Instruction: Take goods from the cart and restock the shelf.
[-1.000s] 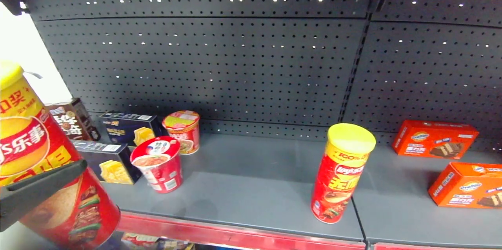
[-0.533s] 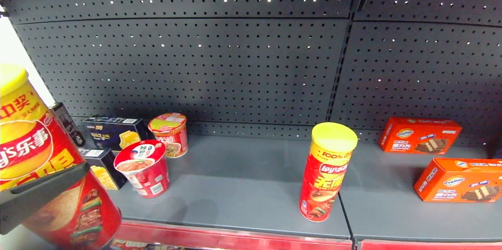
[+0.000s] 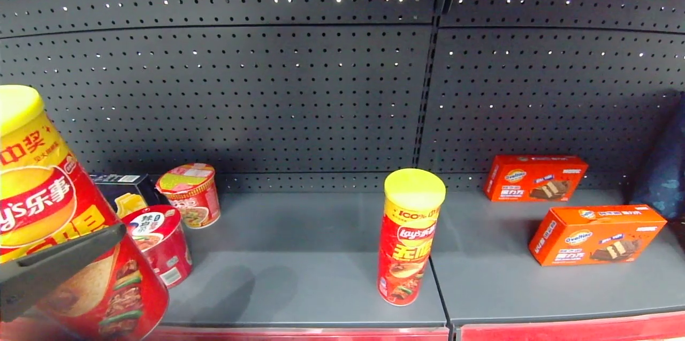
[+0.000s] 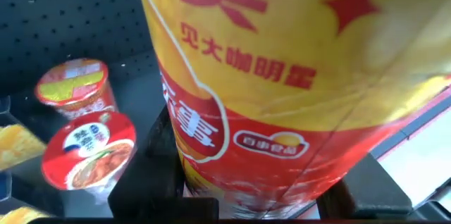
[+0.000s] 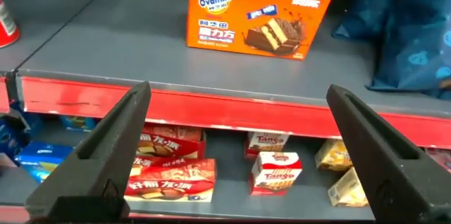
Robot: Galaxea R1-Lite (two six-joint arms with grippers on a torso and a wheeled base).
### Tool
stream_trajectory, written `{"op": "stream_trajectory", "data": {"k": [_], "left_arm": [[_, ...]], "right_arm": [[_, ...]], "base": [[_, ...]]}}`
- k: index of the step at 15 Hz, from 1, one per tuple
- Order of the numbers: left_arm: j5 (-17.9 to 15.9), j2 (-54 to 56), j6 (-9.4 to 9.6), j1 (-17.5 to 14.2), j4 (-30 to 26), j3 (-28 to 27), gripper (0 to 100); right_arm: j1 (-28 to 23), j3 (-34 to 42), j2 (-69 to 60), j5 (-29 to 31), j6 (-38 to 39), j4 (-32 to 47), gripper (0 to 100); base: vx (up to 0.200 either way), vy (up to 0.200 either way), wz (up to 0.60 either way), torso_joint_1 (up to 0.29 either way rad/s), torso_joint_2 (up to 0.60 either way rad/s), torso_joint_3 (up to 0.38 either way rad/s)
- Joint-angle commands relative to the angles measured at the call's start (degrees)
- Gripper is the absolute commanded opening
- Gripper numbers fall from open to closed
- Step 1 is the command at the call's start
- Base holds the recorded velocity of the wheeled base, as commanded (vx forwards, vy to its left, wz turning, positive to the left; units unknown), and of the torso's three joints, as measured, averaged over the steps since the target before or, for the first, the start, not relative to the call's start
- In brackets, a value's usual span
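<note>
The left claw (image 4: 261, 206) was closed on a tall red chip can (image 3: 53, 212) with a yellow lid, at the front left edge of the shelf (image 3: 299, 260). The can leaned a little, with its lid toward the left. 1 dark finger (image 3: 59, 263) crossed its lower part. From the head view this can covered part of the nearer noodle cup (image 3: 158, 244), which stood just behind it.

The right claw (image 5: 238, 94) was open wide and held nothing. It was in front of the red shelf edge (image 5: 211, 104), and small packs (image 5: 169, 175) lay on a lower level under that edge.

Farther in, a second chip can (image 3: 409, 236) stood upright near the front middle of the shelf, well apart from the held one. To its right lay 2 orange boxes, 1 nearer (image 3: 596, 234) and 1 at the back (image 3: 535, 176). A dark blue thing (image 3: 663, 169) was at the far right; I could not tell what it was. At the back left stood a second noodle cup (image 3: 190, 194) beside a dark box (image 3: 126, 191). Behind all was the dark wall with holes (image 3: 267, 89).
</note>
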State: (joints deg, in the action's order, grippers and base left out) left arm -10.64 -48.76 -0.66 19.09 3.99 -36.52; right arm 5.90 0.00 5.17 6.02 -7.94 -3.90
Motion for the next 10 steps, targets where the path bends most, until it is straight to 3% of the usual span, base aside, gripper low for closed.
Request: {"op": "stream_trajectory", "data": {"k": [1, 6, 9, 10], "left_arm": [[0.18, -0.81, 0.13, -0.02, -0.47, 0.14, 0], [-0.78, -8.89, -0.04, 2.0, 3.84, -1.45, 0], [-0.87, -18.91, 0.04, 4.82, 5.15, -6.1, 0], [-3.16, -24.27, -0.04, 4.9, 8.93, -7.6, 0]], "right_arm": [[-0.01, 0.0, 0.28, -0.05, -0.24, -0.05, 100], [-0.01, 0.0, 0.28, -1.36, -0.24, 0.03, 100], [-0.01, 0.0, 0.28, -1.8, -0.15, -0.05, 100], [-0.01, 0.0, 0.28, -3.12, -0.15, 0.03, 100]], "base": [[0.0, 0.0, 0.0, 0.0, 0.0, 0.0], [0.0, 0.0, 0.0, 0.0, 0.0, 0.0], [0.0, 0.0, 0.0, 0.0, 0.0, 0.0], [0.0, 0.0, 0.0, 0.0, 0.0, 0.0]]}}
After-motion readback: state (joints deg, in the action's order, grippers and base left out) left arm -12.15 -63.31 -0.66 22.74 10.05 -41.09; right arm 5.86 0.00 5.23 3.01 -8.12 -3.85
